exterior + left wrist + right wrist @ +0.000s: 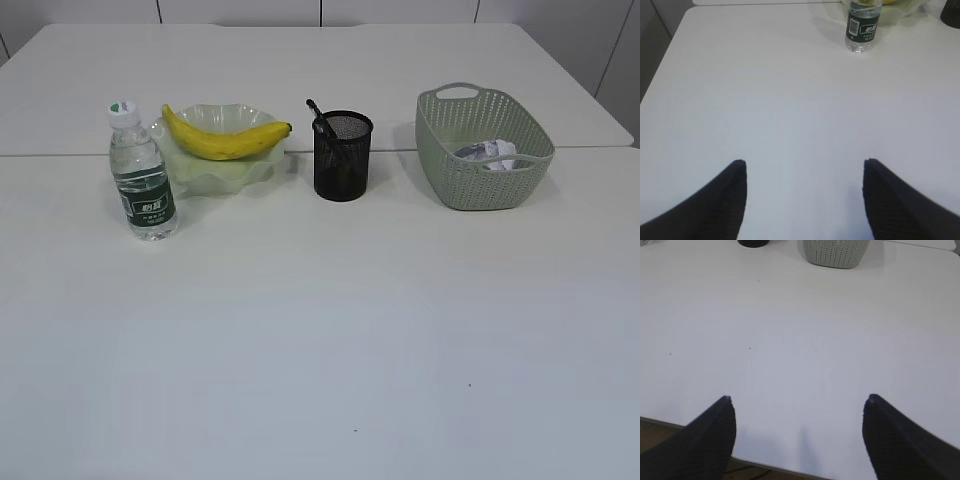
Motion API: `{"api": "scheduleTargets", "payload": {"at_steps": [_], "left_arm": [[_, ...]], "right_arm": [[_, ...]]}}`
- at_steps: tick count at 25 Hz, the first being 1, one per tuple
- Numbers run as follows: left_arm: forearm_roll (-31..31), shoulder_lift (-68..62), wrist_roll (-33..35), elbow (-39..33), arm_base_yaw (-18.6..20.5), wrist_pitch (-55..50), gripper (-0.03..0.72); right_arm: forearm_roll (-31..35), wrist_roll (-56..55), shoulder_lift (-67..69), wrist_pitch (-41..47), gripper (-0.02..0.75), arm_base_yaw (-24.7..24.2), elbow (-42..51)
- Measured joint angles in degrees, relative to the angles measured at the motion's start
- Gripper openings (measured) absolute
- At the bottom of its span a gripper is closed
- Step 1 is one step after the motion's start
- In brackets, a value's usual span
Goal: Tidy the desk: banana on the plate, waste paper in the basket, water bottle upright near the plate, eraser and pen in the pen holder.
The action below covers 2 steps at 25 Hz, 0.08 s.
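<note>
A yellow banana (226, 139) lies on the pale green plate (215, 176) at the back left. A clear water bottle (142, 173) with a green label stands upright just left of the plate; it also shows in the left wrist view (863, 26). A black mesh pen holder (342, 155) holds a dark pen (322, 121); no eraser shows. Crumpled waste paper (490, 155) lies inside the green basket (482, 183). My left gripper (804, 162) is open and empty over bare table. My right gripper (799, 399) is open and empty near the front edge. Neither gripper shows in the exterior view.
The white table (320, 330) stretches wide in front of the row of objects. A seam between two tabletops (60, 154) runs across behind the bottle. The basket's base (836, 251) and the holder's base (753, 242) show at the top of the right wrist view.
</note>
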State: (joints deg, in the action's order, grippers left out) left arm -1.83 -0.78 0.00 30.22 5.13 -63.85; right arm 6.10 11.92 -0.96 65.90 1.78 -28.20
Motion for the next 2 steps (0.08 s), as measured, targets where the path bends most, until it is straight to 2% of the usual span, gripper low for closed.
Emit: {"api": "scheduleTargets", "payload": {"at_steps": [2], "left_arm": [[0.0, 0.0, 0.0, 0.0, 0.0, 0.0, 0.517]], "right_arm": [[0.0, 0.0, 0.0, 0.0, 0.587, 0.0, 0.0]]}}
